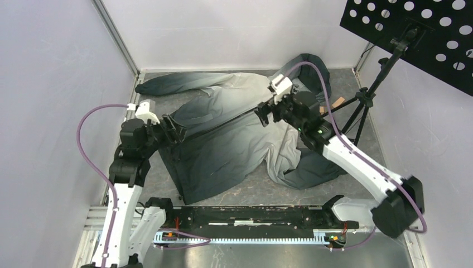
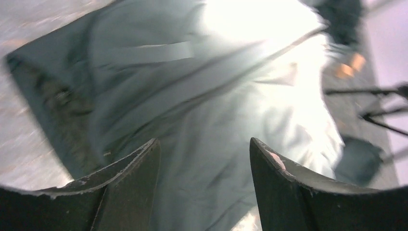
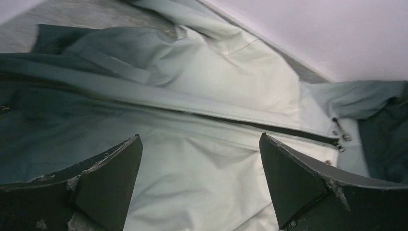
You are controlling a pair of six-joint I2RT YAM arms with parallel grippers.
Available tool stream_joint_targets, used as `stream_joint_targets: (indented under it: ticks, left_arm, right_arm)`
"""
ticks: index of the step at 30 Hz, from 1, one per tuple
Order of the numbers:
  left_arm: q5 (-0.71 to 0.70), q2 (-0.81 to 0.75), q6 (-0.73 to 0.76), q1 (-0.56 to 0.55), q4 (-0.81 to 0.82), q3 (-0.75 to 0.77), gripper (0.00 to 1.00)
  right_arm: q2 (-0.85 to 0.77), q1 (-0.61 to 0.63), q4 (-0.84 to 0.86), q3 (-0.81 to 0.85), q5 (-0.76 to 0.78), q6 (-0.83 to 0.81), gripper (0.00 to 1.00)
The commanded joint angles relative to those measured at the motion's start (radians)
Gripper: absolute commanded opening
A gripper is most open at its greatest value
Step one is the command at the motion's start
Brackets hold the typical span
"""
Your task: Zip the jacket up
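Note:
The jacket (image 1: 234,134) lies spread on the table, dark teal-grey at the hem and pale near the hood. Its dark front zipper (image 1: 223,123) runs diagonally from the hem at lower left up to the collar. In the right wrist view the zipper (image 3: 269,126) is closed along the pale chest, with the slider (image 3: 340,137) near the collar. My left gripper (image 1: 177,133) is open and empty above the hem end; the jacket fills its view (image 2: 207,120). My right gripper (image 1: 266,111) is open and empty above the pale chest (image 3: 202,168).
A black tripod stand (image 1: 365,97) with a perforated black panel (image 1: 413,28) stands at the back right. White walls close in the left, back and right. A black rail (image 1: 245,215) runs along the near edge between the arm bases.

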Motion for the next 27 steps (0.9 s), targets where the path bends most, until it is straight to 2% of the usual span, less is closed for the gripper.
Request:
stream_joint_targets:
  ticks: [1, 7, 11, 12, 14, 16, 21, 24, 27]
  left_arm:
    - [0.29, -0.044, 0.146, -0.106, 0.065, 0.111, 0.74]
    - [0.565, -0.082, 0.1, -0.158, 0.193, 0.199, 0.79]
    - [0.634, -0.107, 0.025, -0.175, 0.316, 0.258, 0.83]
    - [0.637, -0.102, 0.023, -0.184, 0.32, 0.282, 0.84]
    - [0.616, -0.086, 0.038, -0.204, 0.3, 0.344, 0.94]
    - [0.579, -0.071, 0.065, -0.221, 0.265, 0.411, 0.97]
    - [0.494, -0.078, 0.11, -0.242, 0.241, 0.505, 1.0]
    - [0.481, -0.085, 0.117, -0.243, 0.237, 0.526, 1.0]
    - [0.453, -0.103, 0.12, -0.243, 0.23, 0.519, 1.0]
  right_arm:
    - [-0.183, -0.017, 0.05, -0.121, -0.191, 0.156, 0.98]
    - [-0.482, -0.018, -0.036, -0.192, -0.089, 0.128, 0.98]
    - [-0.673, -0.018, -0.071, -0.183, 0.055, 0.103, 0.98]
    - [-0.719, -0.018, -0.073, -0.182, 0.087, 0.077, 0.98]
    - [-0.797, -0.018, -0.073, -0.182, 0.154, 0.057, 0.98]
    - [-0.855, -0.018, -0.088, -0.178, 0.246, 0.034, 0.98]
    - [-0.915, -0.018, -0.146, -0.136, 0.435, -0.012, 0.98]
    - [-0.955, -0.018, -0.119, -0.16, 0.489, 0.005, 0.98]
    - [-0.972, -0.018, -0.101, -0.183, 0.477, 0.011, 0.98]
